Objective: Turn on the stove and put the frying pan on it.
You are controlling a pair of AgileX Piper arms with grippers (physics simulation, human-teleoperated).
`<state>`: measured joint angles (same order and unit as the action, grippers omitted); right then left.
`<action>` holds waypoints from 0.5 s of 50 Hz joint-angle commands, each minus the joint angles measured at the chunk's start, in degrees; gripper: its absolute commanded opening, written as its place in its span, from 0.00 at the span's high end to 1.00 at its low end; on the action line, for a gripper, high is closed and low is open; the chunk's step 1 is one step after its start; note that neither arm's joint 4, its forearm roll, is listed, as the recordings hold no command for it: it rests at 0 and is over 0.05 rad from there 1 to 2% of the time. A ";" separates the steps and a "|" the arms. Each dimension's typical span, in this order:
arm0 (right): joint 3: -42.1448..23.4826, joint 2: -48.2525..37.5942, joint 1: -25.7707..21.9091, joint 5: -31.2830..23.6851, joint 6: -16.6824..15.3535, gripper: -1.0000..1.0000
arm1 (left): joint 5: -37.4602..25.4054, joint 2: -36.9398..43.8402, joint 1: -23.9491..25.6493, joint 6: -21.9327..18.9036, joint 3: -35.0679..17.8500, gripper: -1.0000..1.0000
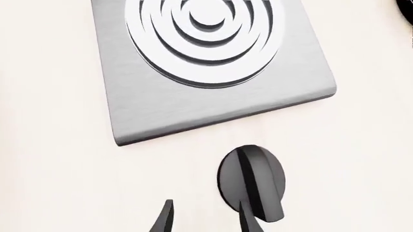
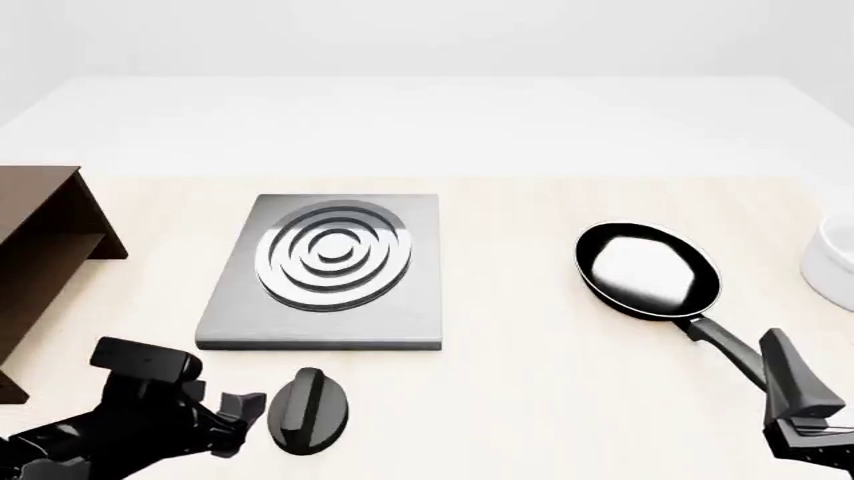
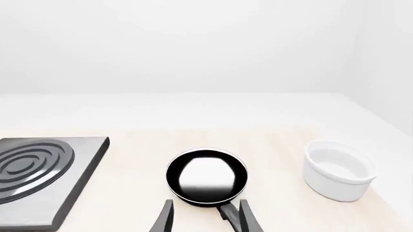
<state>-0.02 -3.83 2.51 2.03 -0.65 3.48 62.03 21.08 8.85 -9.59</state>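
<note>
The stove (image 2: 327, 300) is a flat grey slab with silver rings, left of the table's middle; it also shows in the left wrist view (image 1: 193, 101) and the right wrist view (image 3: 58, 193). Its black oval knob (image 2: 308, 410) lies in front of it. My left gripper (image 2: 244, 415) is open just left of the knob (image 1: 258, 179); one fingertip (image 1: 248, 221) overlaps the knob's edge. The black frying pan (image 2: 647, 270) lies to the right, handle (image 2: 721, 342) pointing at my right gripper (image 2: 787, 385). That gripper (image 3: 205, 220) is open, with the handle (image 3: 226, 211) between its fingers, in front of the pan (image 3: 206, 176).
A brown wooden shelf (image 2: 40, 240) stands at the left edge. A white bowl (image 2: 834, 260) sits at the right edge, right of the pan; it also shows in the right wrist view (image 3: 339, 169). The table is pale wood.
</note>
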 commanded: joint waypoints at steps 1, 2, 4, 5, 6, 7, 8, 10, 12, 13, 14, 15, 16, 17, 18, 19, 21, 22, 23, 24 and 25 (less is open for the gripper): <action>0.01 -0.63 0.06 0.38 -0.03 0.00 | 7.28 6.70 4.29 5.74 1.91 0.00; 0.01 -0.70 0.04 0.44 -0.07 0.00 | 7.38 6.61 4.22 5.82 1.95 0.00; 0.01 -0.84 0.05 0.46 -0.12 0.00 | 9.19 8.46 5.16 6.92 2.20 0.00; 0.01 -0.75 0.07 0.39 -0.12 0.00 | 10.17 9.41 5.15 7.20 2.36 0.00; 0.01 -0.75 0.13 0.37 -0.07 0.00 | 11.89 11.43 6.38 9.00 2.56 0.00; 0.00 -3.21 0.47 1.93 3.31 0.00 | 13.88 13.14 9.09 11.61 2.72 0.00; 0.01 -3.45 0.47 2.17 3.31 0.00 | 14.03 13.27 9.10 11.62 2.74 0.00; 0.01 -3.26 1.01 2.25 2.08 0.00 | 13.85 13.04 9.72 11.49 2.48 0.00; 0.01 -3.19 0.80 2.33 1.73 0.00 | 15.19 13.93 11.44 14.06 2.70 0.00; 0.01 -3.19 0.80 2.33 1.73 0.00 | 15.24 13.98 11.44 14.06 2.71 0.00; 0.01 -2.40 0.73 1.62 1.48 0.00 | 15.76 14.43 10.86 13.67 2.63 0.00; 0.00 -2.19 0.78 1.41 1.50 0.00 | 16.46 14.59 12.12 15.22 2.82 0.00; 0.00 -2.19 0.94 1.41 1.49 0.00 | 16.32 14.26 12.54 15.49 2.77 0.00; 0.01 -2.39 0.95 1.57 1.51 0.00 | 15.91 14.11 12.01 14.87 2.62 0.00; 0.01 -2.66 1.01 1.84 1.47 0.00 | 15.61 13.76 11.86 14.59 2.50 0.00; 0.01 -2.73 1.02 1.90 1.34 0.00 | 15.71 13.79 12.04 14.79 2.48 0.00; 0.01 -2.43 0.95 1.67 1.15 0.00 | 15.41 13.60 10.95 13.58 2.36 0.00; 0.01 -2.28 0.93 1.50 1.12 0.00 | 15.35 13.54 11.05 13.56 2.35 0.00; 0.01 -2.08 0.91 1.33 1.12 0.00 | 15.23 13.16 11.00 13.69 2.39 0.00; 0.01 -1.95 0.94 1.24 1.08 0.00 | 15.21 12.78 11.04 14.11 2.49 0.00; 0.01 -2.03 0.88 1.26 1.04 0.00 | 15.39 12.43 11.45 15.00 2.60 0.00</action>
<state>-0.01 -5.99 3.28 3.46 0.54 17.23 74.13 31.00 21.25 -7.26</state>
